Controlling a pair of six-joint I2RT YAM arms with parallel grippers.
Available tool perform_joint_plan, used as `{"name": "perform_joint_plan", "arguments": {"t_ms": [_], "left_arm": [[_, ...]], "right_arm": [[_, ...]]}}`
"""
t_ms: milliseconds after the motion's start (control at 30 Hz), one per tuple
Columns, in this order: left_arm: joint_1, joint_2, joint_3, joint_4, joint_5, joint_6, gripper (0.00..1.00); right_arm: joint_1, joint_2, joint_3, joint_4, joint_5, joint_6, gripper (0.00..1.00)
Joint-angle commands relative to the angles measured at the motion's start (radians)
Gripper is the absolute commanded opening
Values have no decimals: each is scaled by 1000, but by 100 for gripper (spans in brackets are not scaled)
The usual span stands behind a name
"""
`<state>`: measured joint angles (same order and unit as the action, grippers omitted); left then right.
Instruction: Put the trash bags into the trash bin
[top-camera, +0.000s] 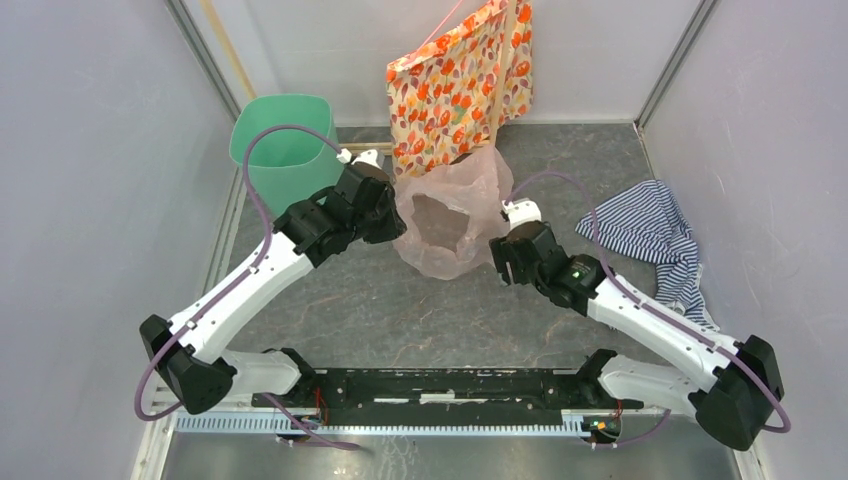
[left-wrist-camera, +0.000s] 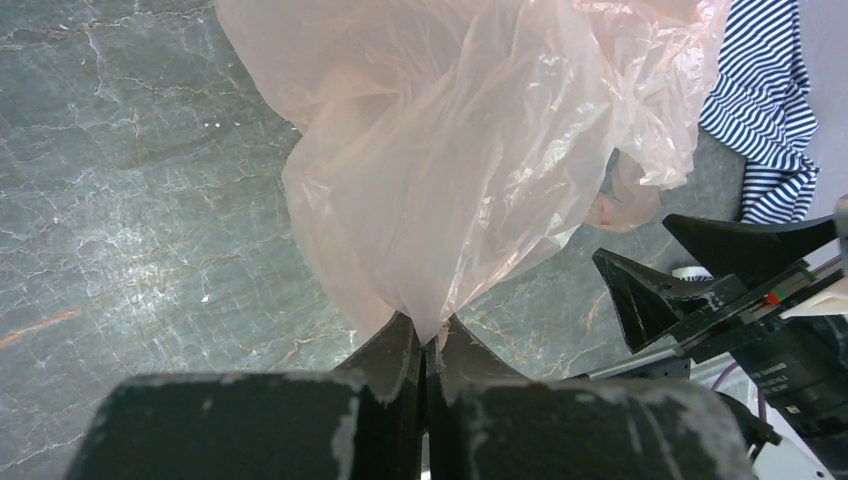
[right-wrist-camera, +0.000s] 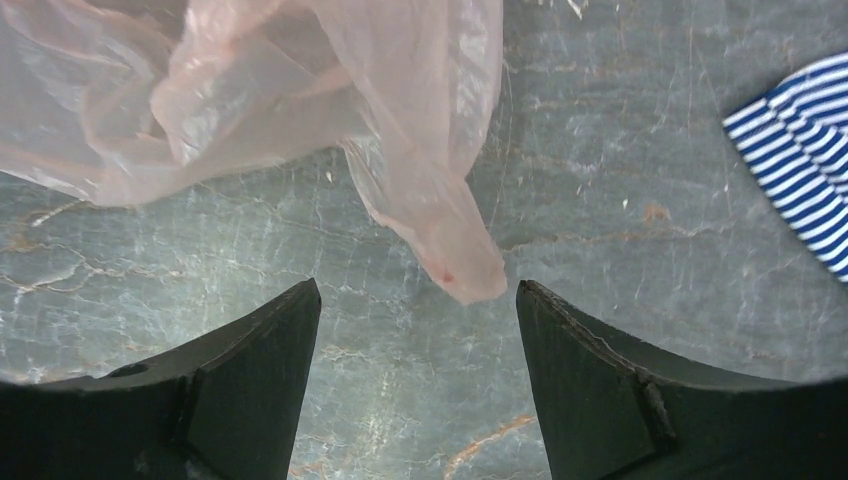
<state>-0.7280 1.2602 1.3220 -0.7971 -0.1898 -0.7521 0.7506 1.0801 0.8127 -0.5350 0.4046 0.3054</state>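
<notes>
Trash bag (top-camera: 450, 215) is bulging above the bench (top-camera: 400, 320) between both arms, near the trash bin (top-camera: 285, 150) but not in it. The left fingers (left-wrist-camera: 408, 350) are clenching one gathered corner, probably for carrying it over. The left arm is reaching forward and inward, while the right fingers (right-wrist-camera: 280, 335) are hanging spread apart, gripping nothing, beside the bag's loose tail.

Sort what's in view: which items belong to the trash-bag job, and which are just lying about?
Job: pink translucent trash bag, pinched by left end effector; mint-green trash bin; right end effector, open.
Lying about: orange floral bag; blue-and-white striped cloth.
</notes>
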Motion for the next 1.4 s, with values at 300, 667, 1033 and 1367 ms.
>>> {"name": "perform_joint_plan", "arguments": {"t_ms": [300, 667, 1033, 1367], "left_arm": [[32, 14, 61, -29, 64, 42, 2], [45, 8, 54, -36, 63, 47, 2], [73, 111, 261, -9, 112, 106, 2], [67, 398, 1160, 148, 277, 309, 2]], "right_arm": [[-18, -172, -301, 319, 31, 20, 81], [-89, -162, -461, 612, -54, -10, 73], [-98, 7, 53, 378, -71, -113, 0], [-98, 101, 998, 318, -250, -255, 0]]}}
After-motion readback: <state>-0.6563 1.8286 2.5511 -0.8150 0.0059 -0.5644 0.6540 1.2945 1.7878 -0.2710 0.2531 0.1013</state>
